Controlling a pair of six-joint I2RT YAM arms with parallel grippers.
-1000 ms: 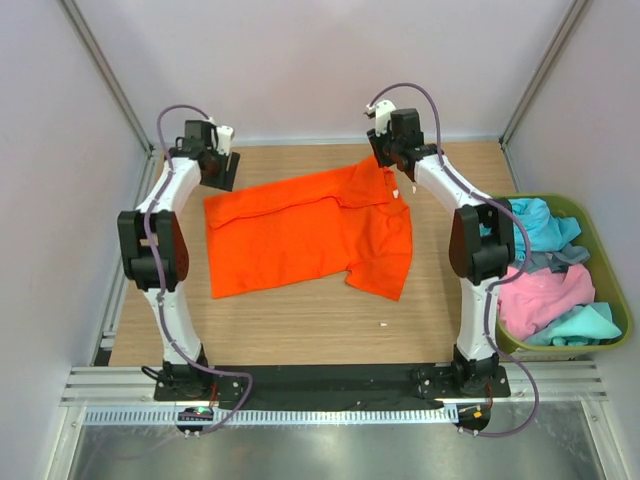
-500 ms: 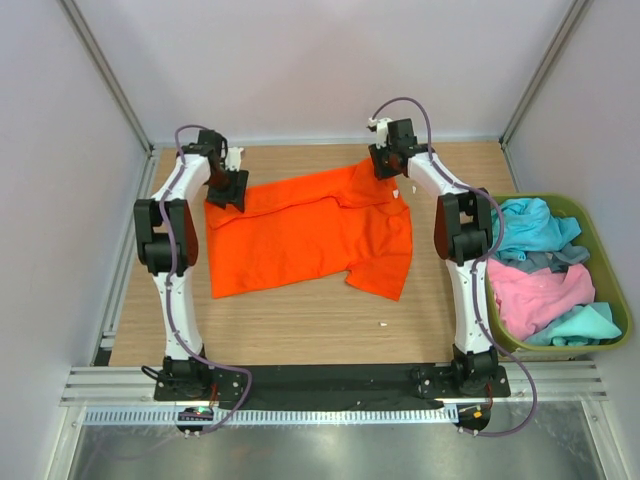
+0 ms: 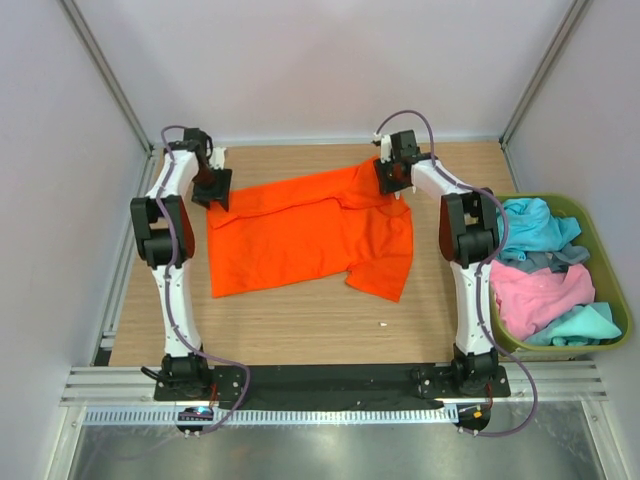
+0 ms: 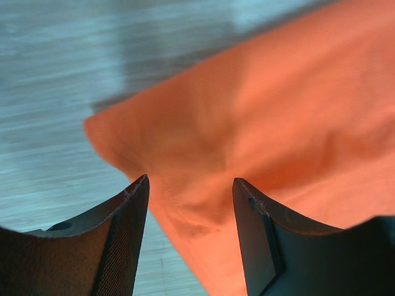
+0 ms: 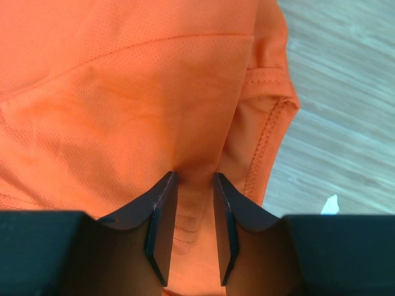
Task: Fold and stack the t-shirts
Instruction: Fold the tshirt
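Note:
The bright orange t-shirt [image 3: 310, 230] lies spread on the wooden table, its right part folded over. My left gripper [image 3: 212, 186] is at the shirt's far left corner. In the left wrist view it [image 4: 191, 182] is open, its jaws straddling the corner's edge [image 4: 203, 154] just above the cloth. My right gripper [image 3: 392, 178] is at the shirt's far right edge. In the right wrist view it [image 5: 194, 179] is part open at a raised fold of orange cloth [image 5: 123, 105] beside a stitched hem [image 5: 265, 142]. Turquoise [image 3: 535, 222], pink [image 3: 540, 292] and grey [image 3: 555, 260] t-shirts lie in the bin.
The olive-green plastic bin [image 3: 600, 225] stands at the table's right edge. A small white scrap [image 3: 384, 324] lies on the wood in front of the shirt. White walls and metal posts close in the back and sides.
Both grippers have come down from just beyond the shirt's far edge onto its far corners. The left one swung right, then back left. The shirt has hardly moved.

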